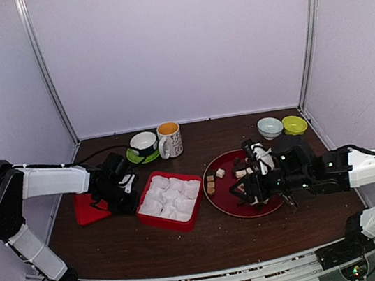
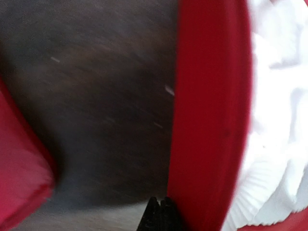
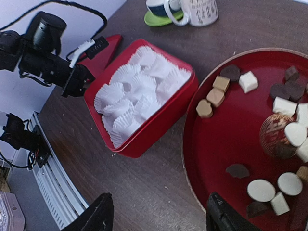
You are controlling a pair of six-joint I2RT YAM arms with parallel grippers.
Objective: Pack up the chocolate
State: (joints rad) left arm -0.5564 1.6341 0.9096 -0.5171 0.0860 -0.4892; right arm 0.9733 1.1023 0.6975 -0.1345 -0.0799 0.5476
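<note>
left gripper (image 1: pixel 125 194): low, state unclear | right gripper (image 3: pixel 159 202): jaws wide apart

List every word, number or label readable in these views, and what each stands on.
No text reads clearly.
White mug: dark print on its side, too small and blurred to read.
Round red plate: a gold emblem, no letters that can be made out.
Red box, paper cups, chocolate: no marks seen.

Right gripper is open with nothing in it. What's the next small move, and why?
Probably lower the open right gripper onto one tan chocolate near the rim of the plate. Its jaws are empty, and the paper cups in the red box all look unfilled.
</note>
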